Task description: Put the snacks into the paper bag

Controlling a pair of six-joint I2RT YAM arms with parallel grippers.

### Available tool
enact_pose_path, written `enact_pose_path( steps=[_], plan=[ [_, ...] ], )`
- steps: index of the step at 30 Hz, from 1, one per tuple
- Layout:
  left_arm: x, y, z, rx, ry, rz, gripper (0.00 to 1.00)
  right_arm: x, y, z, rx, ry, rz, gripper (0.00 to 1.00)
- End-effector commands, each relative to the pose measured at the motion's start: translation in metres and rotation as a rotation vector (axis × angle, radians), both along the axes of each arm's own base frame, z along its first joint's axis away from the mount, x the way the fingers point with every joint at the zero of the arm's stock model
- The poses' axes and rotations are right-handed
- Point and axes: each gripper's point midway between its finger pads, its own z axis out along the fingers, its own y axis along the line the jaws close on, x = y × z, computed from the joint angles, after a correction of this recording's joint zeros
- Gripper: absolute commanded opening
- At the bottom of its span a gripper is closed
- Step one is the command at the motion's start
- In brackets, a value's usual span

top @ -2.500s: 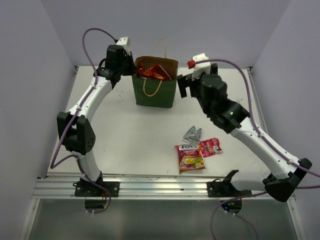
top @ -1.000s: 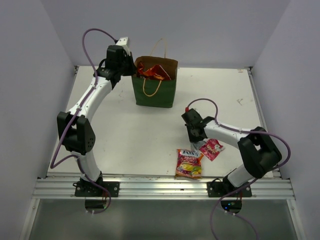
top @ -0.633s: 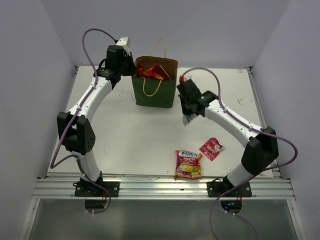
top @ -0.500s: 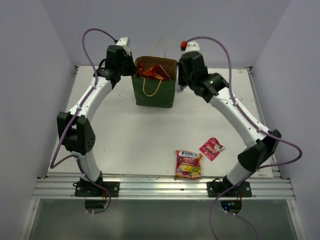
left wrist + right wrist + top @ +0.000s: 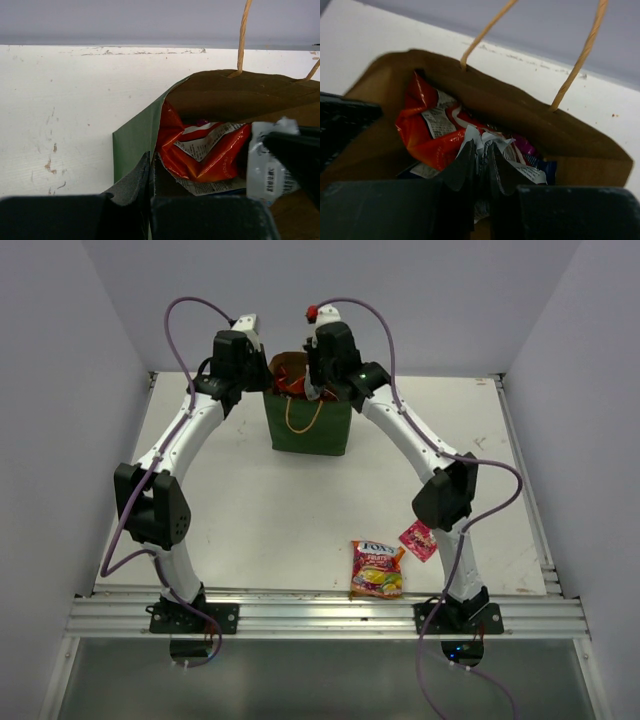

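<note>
Checking in from the remote station. The paper bag point(image 5: 308, 428) stands upright toward the far side of the bench point(image 5: 250, 510), mouth open, one tan cord handle point(image 5: 575, 75) sticking up at the back and the other hanging down the front.

The left fingers point(image 5: 132, 185) are pinched narrow on the bag's left wall right at the rim, green outside on one side and brown inside on the other, as far as I can tell from the wrist cam.

The right arm is stretched all the way across and sits directly over the bag's mouth. The right fingers point(image 5: 461, 169) are nearly closed, clamped on the small silver packet point(image 5: 479, 141), which is crumpled between them. The packet hangs just inside the opening, above what's already in there. From the left wrist cam I can see it too, dangling at the right side of the bag.

Inside the bag, the Doritos bag point(image 5: 200, 155) lies against the left and back walls, red-orange with its label side partly showing. Beside the silver packet a bit of the purple bag point(image 5: 522, 146) peeks out, plus something dark blue and white further right that I can't really identify.

Out on the bench near the front edge, well apart from the bag, the fruit-candy packet point(image 5: 378, 568) lies flat, and the pink packet point(image 5: 418, 540) sits just beside it to the right, partly tucked under the right arm's elbow in the top view.
</note>
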Motion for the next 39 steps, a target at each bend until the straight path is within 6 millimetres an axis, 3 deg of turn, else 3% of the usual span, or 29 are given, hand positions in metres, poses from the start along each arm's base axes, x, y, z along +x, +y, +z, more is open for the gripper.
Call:
enact_pose_path(
  steps=[1,3,5,7,8,10,11,12,13,14,15,16,18,19,20,21,22,23,24,26,27,30,33,39],
  plan=[
    [0.007,0.001,0.047,-0.038,-0.124,-0.004,0.0,-0.01,-0.004,0.029,0.021,-0.039,0.018,0.08],
    [0.007,-0.001,0.046,-0.044,-0.121,-0.008,0.0,-0.011,-0.009,0.027,0.003,-0.039,0.002,0.19],
    [0.008,-0.002,0.047,-0.054,-0.124,-0.012,0.0,-0.011,-0.01,0.015,-0.032,-0.02,0.007,0.21],
    [0.009,-0.005,0.046,-0.061,-0.12,-0.021,0.0,-0.013,-0.012,0.003,-0.062,0.013,0.01,0.31],
    [0.009,-0.005,0.045,-0.062,-0.118,-0.021,0.0,-0.015,-0.014,0.004,-0.064,0.018,0.007,0.6],
    [0.009,-0.005,0.045,-0.063,-0.118,-0.022,0.0,-0.022,-0.018,0.021,-0.042,-0.004,0.007,0.79],
    [0.009,-0.005,0.045,-0.066,-0.117,-0.021,0.0,-0.026,-0.019,0.032,-0.031,-0.019,0.015,0.84],
    [0.01,-0.006,0.044,-0.068,-0.116,-0.023,0.0,-0.029,-0.021,0.041,-0.021,-0.036,0.019,0.86],
    [0.009,-0.007,0.045,-0.07,-0.117,-0.027,0.0,-0.038,-0.027,0.063,-0.006,-0.07,0.024,0.87],
    [0.01,-0.007,0.044,-0.071,-0.115,-0.027,0.0,-0.043,-0.031,0.073,0.0,-0.082,0.024,0.88],
    [0.01,-0.007,0.044,-0.072,-0.115,-0.028,0.0,-0.049,-0.035,0.07,-0.011,-0.069,0.023,0.88],
    [0.01,-0.008,0.043,-0.072,-0.113,-0.03,0.0,-0.065,-0.049,0.095,0.007,-0.105,0.011,0.88],
    [0.01,-0.006,0.043,-0.071,-0.113,-0.027,0.0,-0.085,-0.061,0.096,-0.013,-0.087,0.007,0.89],
    [0.01,-0.007,0.042,-0.071,-0.112,-0.028,0.0,-0.095,-0.065,0.068,-0.055,-0.027,0.01,0.89],
    [0.01,-0.008,0.041,-0.071,-0.109,-0.029,0.0,-0.115,-0.078,0.077,-0.047,-0.03,0.011,0.89],
    [0.01,-0.008,0.041,-0.073,-0.109,-0.03,0.0,-0.13,-0.084,0.033,-0.113,0.078,0.025,0.88],
    [0.01,-0.009,0.039,-0.075,-0.106,-0.032,0.0,-0.144,-0.088,0.014,-0.13,0.134,0.037,0.88],
    [0.01,-0.009,0.039,-0.079,-0.104,-0.036,0.0,-0.165,-0.099,0.011,-0.127,0.154,0.051,0.87],
    [0.01,-0.009,0.036,-0.078,-0.096,-0.033,0.0,-0.188,-0.108,-0.044,-0.197,0.284,0.06,0.87],
    [0.01,-0.01,0.033,-0.081,-0.09,-0.036,0.0,-0.22,-0.119,-0.084,-0.225,0.394,0.079,0.86],
    [0.01,-0.01,0.032,-0.079,-0.088,-0.037,0.0,-0.248,-0.127,-0.117,-0.246,0.48,0.105,0.86],
    [0.008,-0.01,0.024,-0.077,-0.071,-0.036,0.0,-0.293,-0.129,-0.166,-0.233,0.595,0.124,0.85],
    [0.006,-0.009,0.02,-0.072,-0.063,-0.037,0.0,-0.323,-0.125,-0.204,-0.201,0.699,0.123,0.85],
    [0.003,-0.009,0.015,-0.066,-0.05,-0.036,0.0,-0.351,-0.113,-0.246,-0.201,0.816,0.151,0.84]
  ],
)
